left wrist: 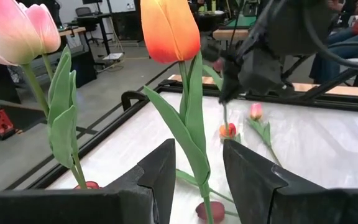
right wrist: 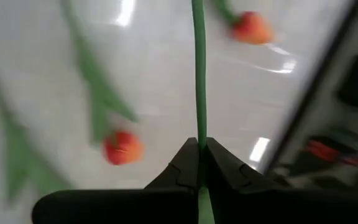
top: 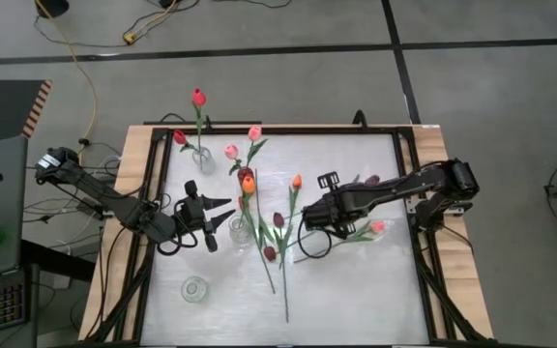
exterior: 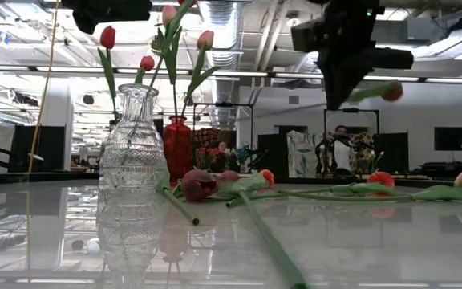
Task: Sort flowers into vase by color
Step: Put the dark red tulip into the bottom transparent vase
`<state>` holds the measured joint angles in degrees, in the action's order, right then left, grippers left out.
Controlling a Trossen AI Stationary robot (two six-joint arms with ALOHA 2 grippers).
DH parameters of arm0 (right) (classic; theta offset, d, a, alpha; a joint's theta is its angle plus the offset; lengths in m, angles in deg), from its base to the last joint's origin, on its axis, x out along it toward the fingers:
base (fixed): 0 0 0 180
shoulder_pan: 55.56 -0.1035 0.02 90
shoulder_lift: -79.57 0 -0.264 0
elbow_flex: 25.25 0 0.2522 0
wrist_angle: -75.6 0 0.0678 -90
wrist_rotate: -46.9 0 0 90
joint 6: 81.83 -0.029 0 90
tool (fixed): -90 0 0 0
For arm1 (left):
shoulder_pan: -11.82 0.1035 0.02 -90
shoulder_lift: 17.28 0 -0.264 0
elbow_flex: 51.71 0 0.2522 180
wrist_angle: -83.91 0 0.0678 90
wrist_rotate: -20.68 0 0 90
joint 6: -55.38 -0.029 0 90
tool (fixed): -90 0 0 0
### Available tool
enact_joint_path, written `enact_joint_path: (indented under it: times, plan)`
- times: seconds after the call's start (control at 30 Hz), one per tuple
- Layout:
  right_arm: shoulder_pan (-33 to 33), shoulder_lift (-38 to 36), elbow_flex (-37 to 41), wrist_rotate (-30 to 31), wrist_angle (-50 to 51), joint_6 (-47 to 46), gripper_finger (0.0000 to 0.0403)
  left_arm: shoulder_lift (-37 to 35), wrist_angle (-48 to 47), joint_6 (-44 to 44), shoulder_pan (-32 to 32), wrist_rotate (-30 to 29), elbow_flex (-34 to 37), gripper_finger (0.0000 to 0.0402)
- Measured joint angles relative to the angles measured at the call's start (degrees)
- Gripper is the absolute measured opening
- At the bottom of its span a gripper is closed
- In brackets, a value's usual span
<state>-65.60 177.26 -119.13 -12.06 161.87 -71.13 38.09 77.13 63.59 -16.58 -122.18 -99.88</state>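
Nearest item: tall clear cut-glass vase (exterior: 132,168), upright on the desk close to the low camera; holds an upright orange tulip.
Desk: white glossy desk (top: 356,290) inside a black frame on a wooden base, seen whole from above.
Left arm: dark arm entering from the left edge of the desk; left tool (top: 222,215) near the desk's centre-left.
Left tool state: fingers (left wrist: 160,180) stand apart with the stem of an orange-headed tulip with long green leaves (left wrist: 168,28) between them; contact with the stem cannot be confirmed.
Right arm: dark arm entering from the right edge; right tool (top: 307,217) right of centre, raised above the desk in the low view.
Right tool state: closed on a thin green tulip stem (right wrist: 198,68), which runs straight out from between the fingertips; in the low view the stem and its red bud hang clear of the desk.
Red vase: narrow-necked red glass vase (exterior: 176,148), upright behind the clear one.
Small clear vase: small glass vase (top: 202,157) at the far left part of the desk, holding red tulips (top: 198,98).
Pink tulips: two pink-headed tulips (top: 254,133) standing near the far centre.
Loose flowers: maroon, orange and pink tulips (top: 278,220) lying flat on the central desk between the two tools; one pink tulip (top: 377,227) lies just beside the right arm.
Low glass jar: clear round jar (top: 193,288) near the front left of the desk.
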Motion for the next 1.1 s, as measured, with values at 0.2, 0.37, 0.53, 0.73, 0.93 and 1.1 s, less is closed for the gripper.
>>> enact_joint_path:
  times: [0.2,0.37,0.53,0.73,0.93,1.1]
  plan:
    - [-2.77,0.0,-1.05,15.35,2.47,0.9,0.0043,0.0,0.02,0.48,0.0,0.02,0.0,0.0123]
    - [-5.44,0.0,-1.05,26.05,1.94,8.07,0.0043,0.0,0.08,2.92,0.0,0.08,0.0,0.0123]
    - [-7.92,0.02,-1.05,35.76,-0.24,15.44,0.0043,0.0,0.48,4.63,0.0,3.92,0.0,0.0123]
    - [-10.49,0.02,-1.05,45.32,-6.1,25.89,0.0043,0.0,0.98,5.57,0.0,9.56,0.0,0.0123]
    - [-12.63,0.02,-1.05,48.82,-12.27,33.23,0.0043,0.02,4.96,5.65,0.0,12.17,0.0,0.0123]
    - [-14.31,0.04,-1.05,48.82,-17.18,36.62,0.0043,0.32,8.08,4.79,0.11,12.09,0.0,0.0123]
